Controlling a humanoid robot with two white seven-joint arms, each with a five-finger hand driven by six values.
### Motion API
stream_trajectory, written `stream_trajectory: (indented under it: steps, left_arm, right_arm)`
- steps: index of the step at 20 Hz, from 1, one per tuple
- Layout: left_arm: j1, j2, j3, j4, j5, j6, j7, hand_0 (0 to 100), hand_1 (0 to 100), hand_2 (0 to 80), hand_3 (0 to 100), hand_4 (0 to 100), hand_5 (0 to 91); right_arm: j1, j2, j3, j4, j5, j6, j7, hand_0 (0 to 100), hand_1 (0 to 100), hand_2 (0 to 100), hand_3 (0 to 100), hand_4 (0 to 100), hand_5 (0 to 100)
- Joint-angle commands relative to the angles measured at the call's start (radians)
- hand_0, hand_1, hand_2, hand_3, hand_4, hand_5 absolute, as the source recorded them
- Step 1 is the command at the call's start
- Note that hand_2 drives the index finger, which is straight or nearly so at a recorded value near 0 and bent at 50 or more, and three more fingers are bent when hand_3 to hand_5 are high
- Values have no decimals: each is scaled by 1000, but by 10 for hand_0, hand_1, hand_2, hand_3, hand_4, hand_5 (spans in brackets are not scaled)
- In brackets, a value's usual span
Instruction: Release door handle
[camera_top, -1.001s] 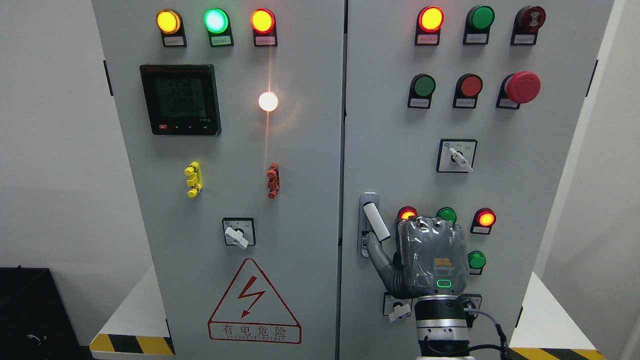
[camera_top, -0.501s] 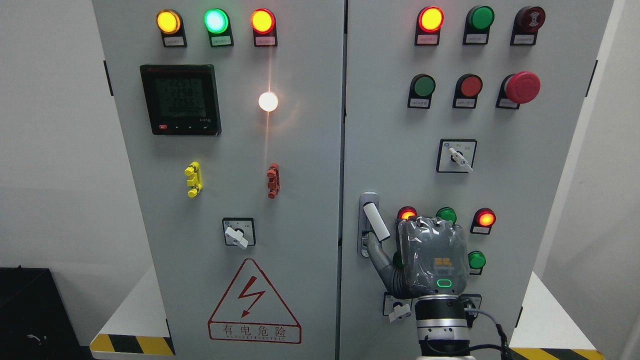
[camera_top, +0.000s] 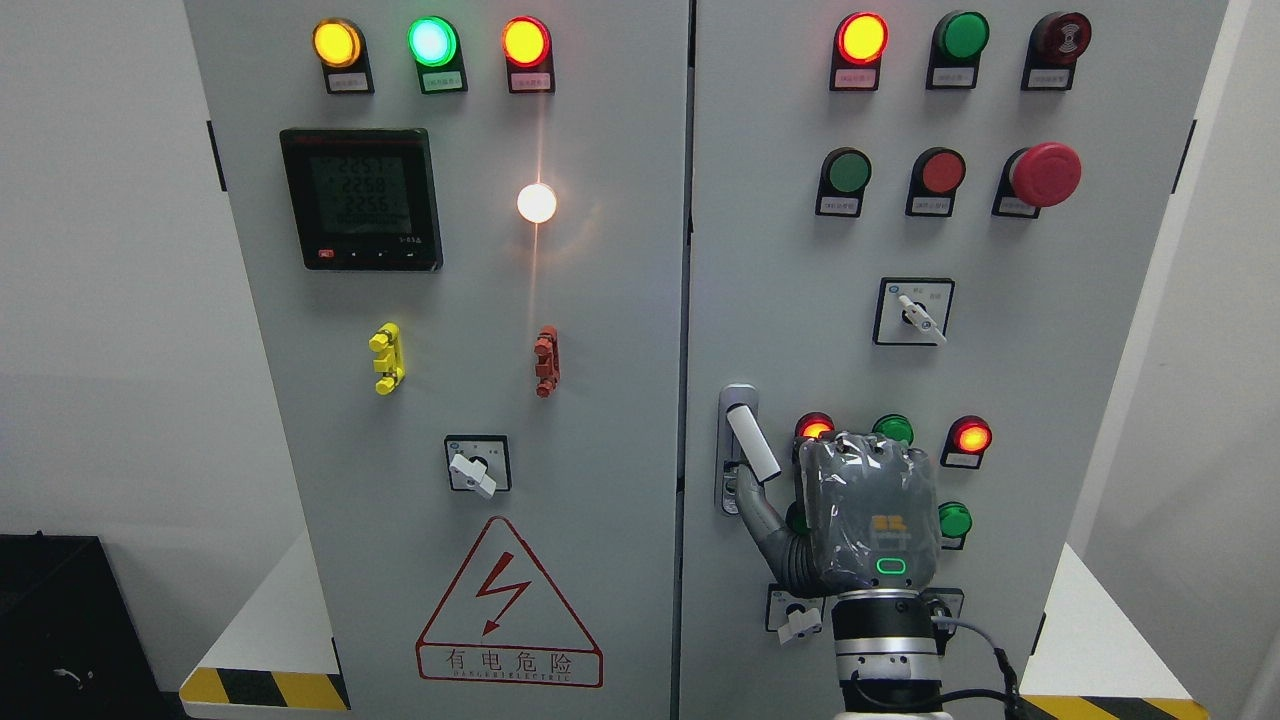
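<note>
The white door handle (camera_top: 752, 444) sticks out at a slant from its grey backplate (camera_top: 737, 402) on the left edge of the right cabinet door (camera_top: 780, 250). My right hand (camera_top: 868, 520), grey and wrapped in clear film, rises from the bottom edge just right of the handle, its back towards the camera. Its thumb (camera_top: 757, 510) reaches left and up to just under the handle's lower end. No finger wraps the handle, and the hand is closed and holds nothing. The left arm is out of view.
Around the hand on the right door are lit red lamps (camera_top: 972, 437), green buttons (camera_top: 954, 520) and a small rotary switch (camera_top: 798, 622). Higher up sit a selector switch (camera_top: 915, 312) and a red emergency button (camera_top: 1046, 174). The left door (camera_top: 600, 300) carries a meter and a hazard sign.
My right hand has shifted a few pixels to the right, away from the handle. The handle keeps its slant.
</note>
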Motion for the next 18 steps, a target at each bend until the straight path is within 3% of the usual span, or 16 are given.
stream_trajectory:
  steps: [1,18]
  left_arm:
    - [17,0,0,0,1,-1,0,120,556,0,0,0,0]
    - [17,0,0,0,1,-1,0,120,556,0,0,0,0]
  right_arm:
    - [0,-1,-2,-6,0,-1,0,478,350,964,1000,1000,1000]
    - [0,-1,-2,-6,0,1,-2,468,374,962,1000,1000,1000]
